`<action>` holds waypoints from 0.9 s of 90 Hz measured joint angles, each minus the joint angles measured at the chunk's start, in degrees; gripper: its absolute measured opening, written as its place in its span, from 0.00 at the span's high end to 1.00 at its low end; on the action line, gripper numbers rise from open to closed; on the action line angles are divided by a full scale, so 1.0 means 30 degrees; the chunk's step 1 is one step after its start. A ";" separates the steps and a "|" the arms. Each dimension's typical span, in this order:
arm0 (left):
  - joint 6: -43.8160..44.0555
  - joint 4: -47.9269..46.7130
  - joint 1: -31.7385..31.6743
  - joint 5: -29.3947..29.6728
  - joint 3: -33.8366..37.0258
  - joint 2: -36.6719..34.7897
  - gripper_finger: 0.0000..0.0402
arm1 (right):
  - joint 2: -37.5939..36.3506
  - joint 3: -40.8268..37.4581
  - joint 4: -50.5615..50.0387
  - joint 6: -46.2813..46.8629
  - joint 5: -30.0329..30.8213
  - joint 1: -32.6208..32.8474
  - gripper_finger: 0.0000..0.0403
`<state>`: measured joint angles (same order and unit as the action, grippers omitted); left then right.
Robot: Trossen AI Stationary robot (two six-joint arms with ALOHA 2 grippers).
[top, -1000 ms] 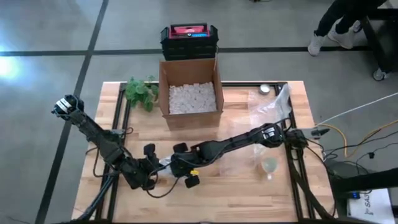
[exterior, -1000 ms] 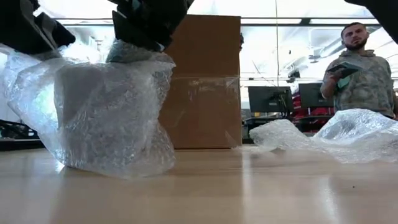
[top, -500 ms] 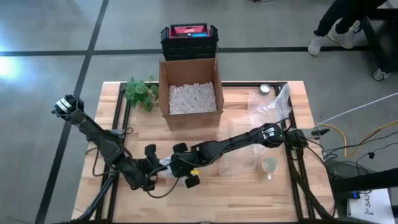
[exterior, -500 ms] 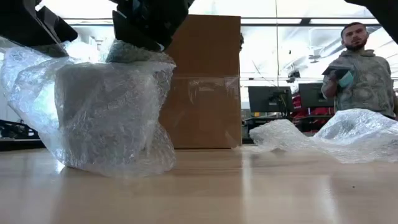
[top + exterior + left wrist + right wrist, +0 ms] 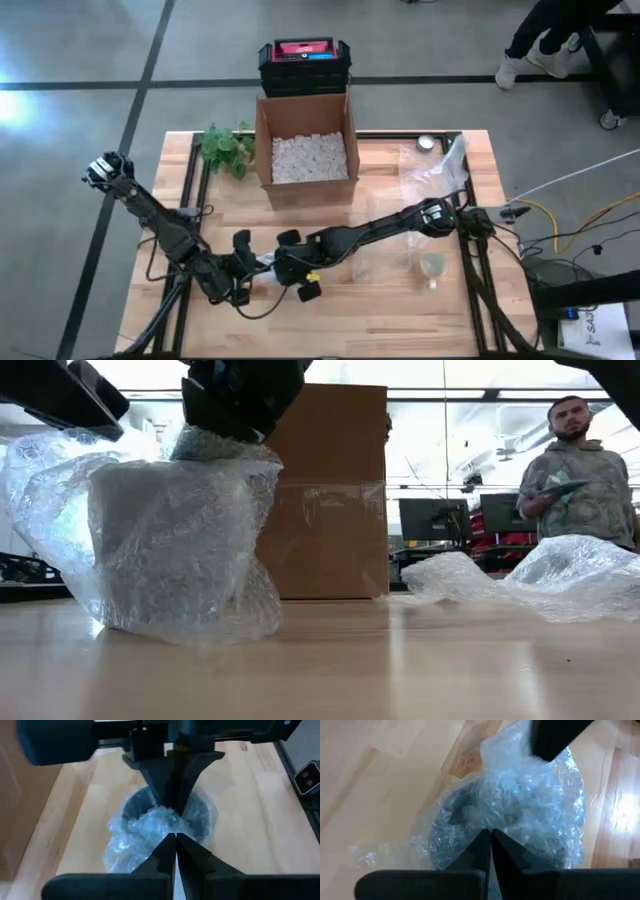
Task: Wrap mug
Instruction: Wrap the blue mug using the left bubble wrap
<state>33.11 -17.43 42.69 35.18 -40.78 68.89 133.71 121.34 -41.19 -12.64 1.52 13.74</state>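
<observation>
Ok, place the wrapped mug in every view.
High: mug near front centre, between both grippers.
Low: far left, under bubble wrap.
Left wrist: centre.
Right wrist: centre.
Shared landmark: cardboard box, behind the mug in the low view.

I work at a wooden table made of pale planks, with a black metal frame along its edges. Under it the floor is grey concrete with dark lines crossing it, and one bright patch of light lies on it at the far left. Beyond the table's back edge a black crate with a red lid stands on the floor. At the right side some cables run over the floor. Across the table I see big bright windows, dark monitors on a desk, and a person standing at the right.
</observation>
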 joint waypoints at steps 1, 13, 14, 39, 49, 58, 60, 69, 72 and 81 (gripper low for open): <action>-0.0012 0.0097 -0.0019 -0.0013 0.0009 0.0075 1.00 | 0.0000 0.0000 0.0004 0.0000 0.0000 0.0000 0.99; -0.0287 0.1326 -0.0073 -0.0038 0.0032 0.1001 1.00 | 0.0000 0.0000 0.0007 -0.0118 0.0004 0.0000 0.99; -0.0322 0.1408 -0.0072 -0.0041 0.0032 0.1089 1.00 | 0.0000 0.0000 0.0007 -0.0122 0.0006 0.0000 0.99; -0.0318 0.1972 -0.0320 0.0049 0.0033 0.2114 1.00 | -0.0022 0.0102 -0.0013 -0.0138 0.0029 0.0000 0.99; -0.0315 0.2141 -0.0481 0.0044 0.0038 0.2167 1.00 | -0.0022 0.0102 0.0090 -0.0138 0.0029 0.0000 0.99; -0.0308 0.2369 -0.0644 0.0056 0.0046 0.2449 1.00 | -0.0022 0.0102 0.0124 -0.0138 0.0029 -0.0007 0.99; -0.0309 0.2450 -0.0662 0.0073 0.0055 0.2536 1.00 | -0.0022 0.0102 0.0125 -0.0138 0.0027 -0.0007 0.99; -0.0330 0.2630 -0.0662 0.0130 0.0076 0.2824 1.00 | -0.0022 0.0102 0.0131 -0.0058 0.0022 -0.0007 0.99; -0.0337 0.2693 -0.0662 0.0130 0.0076 0.2844 1.00 | -0.0022 0.0102 0.0131 0.0002 0.0022 0.0000 0.99; -0.0360 0.2789 -0.0662 0.0122 0.0098 0.2836 1.00 | -0.0022 0.0102 0.0130 0.0007 0.0015 -0.0007 0.99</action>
<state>32.03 -9.06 40.71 35.55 -40.49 77.40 133.64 121.64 -40.80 -12.62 1.56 13.72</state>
